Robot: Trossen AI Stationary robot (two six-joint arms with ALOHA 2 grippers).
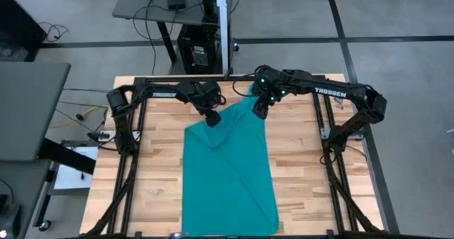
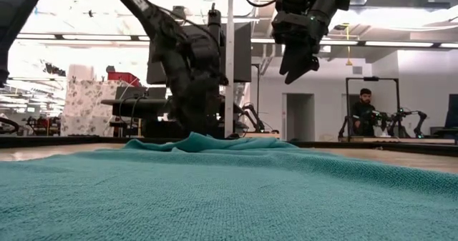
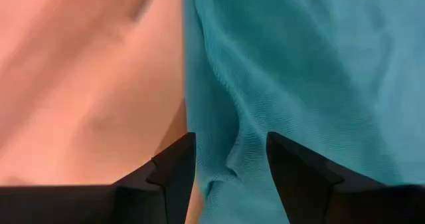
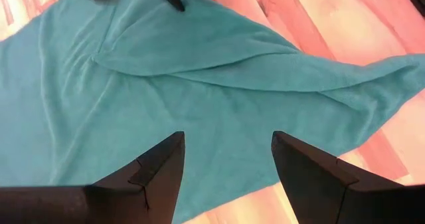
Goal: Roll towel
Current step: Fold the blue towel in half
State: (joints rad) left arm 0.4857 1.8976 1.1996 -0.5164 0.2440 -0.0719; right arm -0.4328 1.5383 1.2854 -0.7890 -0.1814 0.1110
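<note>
Hovering at the far end of the long teal fabric towel [image 1: 227,171], both dark two-finger grippers are working the cloth's unrolled top edge on the pale wooden-plank table [image 1: 305,175]. The left gripper [image 1: 211,119] is sitting low at the towel's far left corner, its jaws standing apart with a soft ridge of teal fabric lying between them but not pinched; the left wrist view shows the fingers [image 3: 174,174] straddling that fold right at the towel's border with bare wood to one side. The right gripper [image 1: 260,110] is hanging raised above the far right corner, which is pulled out into a point just below it; its jaws are also standing wide and holding nothing, and the low view shows it well clear of the cloth. The rest of the towel is lying mostly flat, stretching away from both grippers toward the near edge of the table, with a diagonal crease crossing it and a small bunched hump between the two grippers. By the look of it, the task is at its opening stage: the far edge is being readied and no roll is formed yet. The next move is likely calling for both grippers to be closing on the two far corners evenly, then turning that edge over onto itself squarely.
</note>
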